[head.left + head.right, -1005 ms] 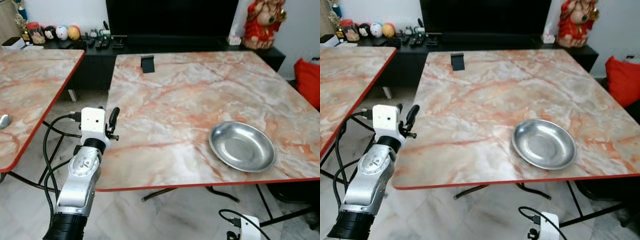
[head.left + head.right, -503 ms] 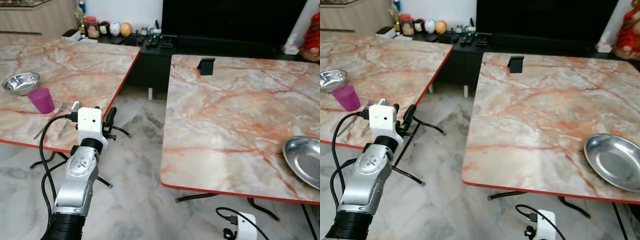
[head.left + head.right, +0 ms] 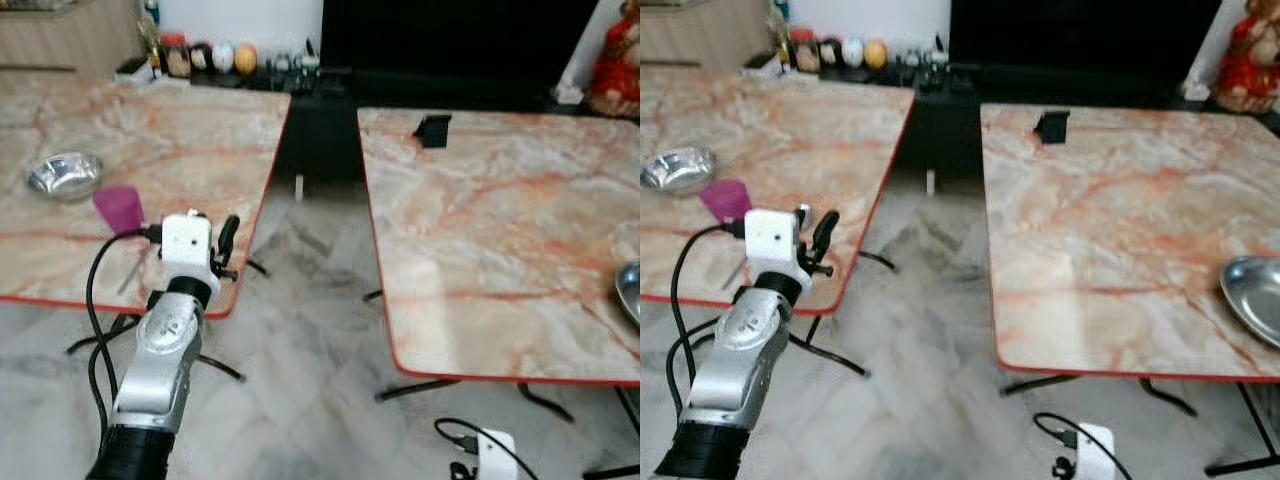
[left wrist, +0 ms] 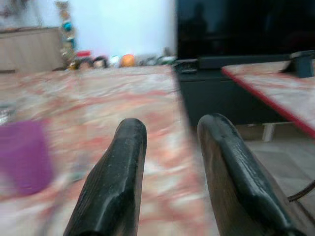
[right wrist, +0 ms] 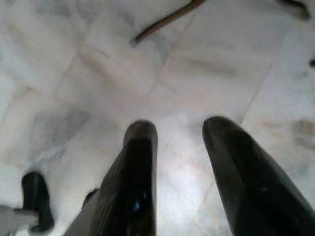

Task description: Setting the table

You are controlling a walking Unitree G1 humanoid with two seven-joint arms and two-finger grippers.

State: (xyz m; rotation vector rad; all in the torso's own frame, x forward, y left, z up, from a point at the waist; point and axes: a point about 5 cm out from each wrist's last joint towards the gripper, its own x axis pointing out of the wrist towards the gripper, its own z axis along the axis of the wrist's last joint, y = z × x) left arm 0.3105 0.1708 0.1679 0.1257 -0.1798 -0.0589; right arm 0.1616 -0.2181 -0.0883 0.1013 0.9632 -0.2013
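On the left marble table [image 3: 200, 130] stand a small steel bowl [image 3: 63, 175] and a purple cup [image 3: 118, 208], with thin cutlery [image 3: 133, 270] lying blurred just in front of the cup. A steel plate [image 3: 1252, 310] rests near the front right of the right table [image 3: 1120, 210]. My left gripper [image 3: 222, 245] is raised at the left table's near corner, to the right of the cup; its fingers [image 4: 123, 167] are open with nothing between them. The right gripper [image 5: 179, 132] hangs low over the floor, open and empty.
Between the two tables runs a gap of marble floor [image 3: 310, 330] with table legs in it. A small black stand [image 3: 433, 130] sits at the far side of the right table. Behind are a dark TV cabinet with ornaments [image 3: 210, 58] and a red figurine [image 3: 615, 60].
The whole picture has swung left, so the camera turned: bowl and cup came into view, and the plate slid to the right edge. Both arms keep the same pose.
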